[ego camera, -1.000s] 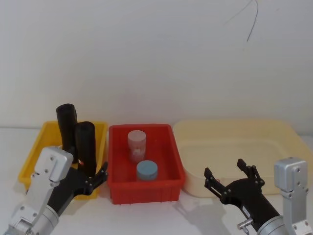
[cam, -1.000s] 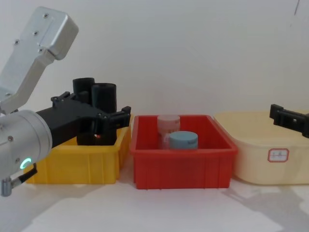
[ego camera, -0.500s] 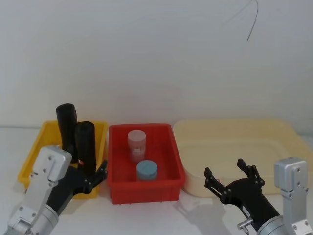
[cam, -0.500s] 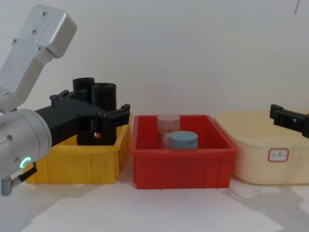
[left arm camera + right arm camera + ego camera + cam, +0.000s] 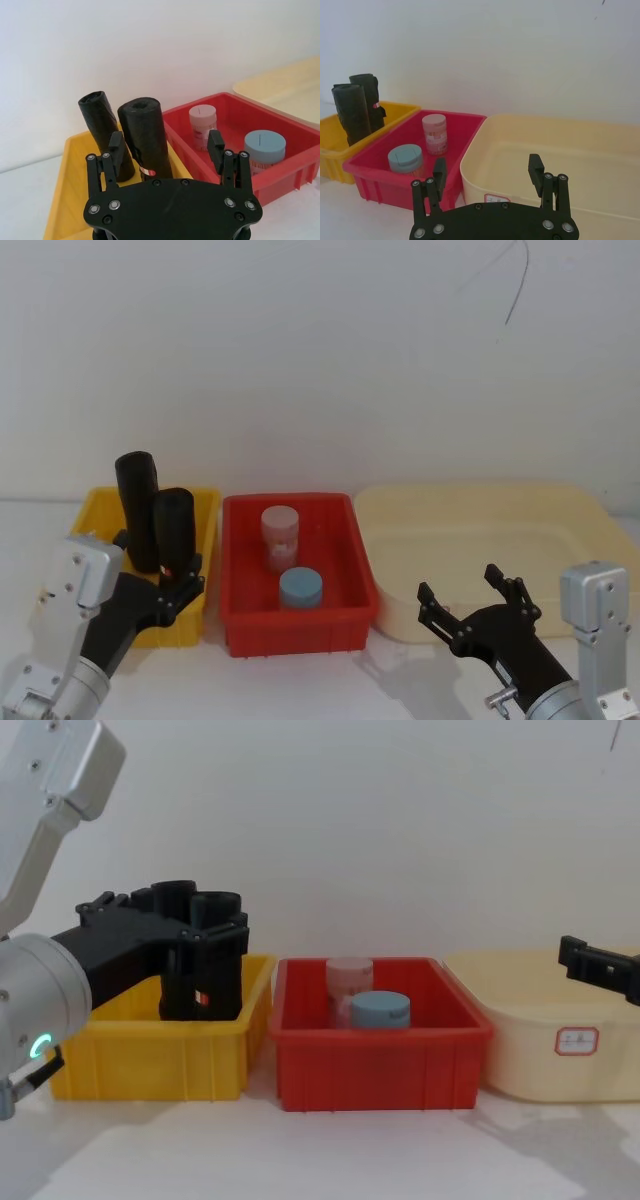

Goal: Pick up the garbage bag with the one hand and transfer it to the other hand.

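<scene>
1. Head view: the left gripper (image 5: 160,565) reaches over the near wall of the yellow bin (image 5: 75,530), its claw spread wide. The garbage bag (image 5: 174,525) stands upright in that bin, toward its right side. A second black roll (image 5: 135,500) stands just behind it and rises a little higher. The red bin (image 5: 290,635) sits just beside the yellow one and holds a blue-lidded jar (image 5: 300,587) and a pink-lidded jar (image 5: 280,535). The right gripper (image 5: 458,583) hovers low in front of the cream bin (image 5: 480,495), fingers spread wide and holding nothing.

2. Left wrist view: the garbage bag (image 5: 142,130) stands between the two fingers (image 5: 116,147). One finger is close by it, with clear space on the side toward the red bin (contact with that near finger cannot be made out). The bag's base rests in the bin.

3. Right wrist view: the right gripper's (image 5: 487,161) claw gapes over the near rim of the cream bin (image 5: 545,122). Both black rolls stand in the yellow bin, well apart from this gripper (which of the two is the nearer one I cannot tell here).

4. Chest view: the left gripper's black body lies level across the rolls' upper halves, above the yellow bin (image 5: 150,1060). The right gripper (image 5: 600,967) enters at the right edge, above the cream bin.
</scene>
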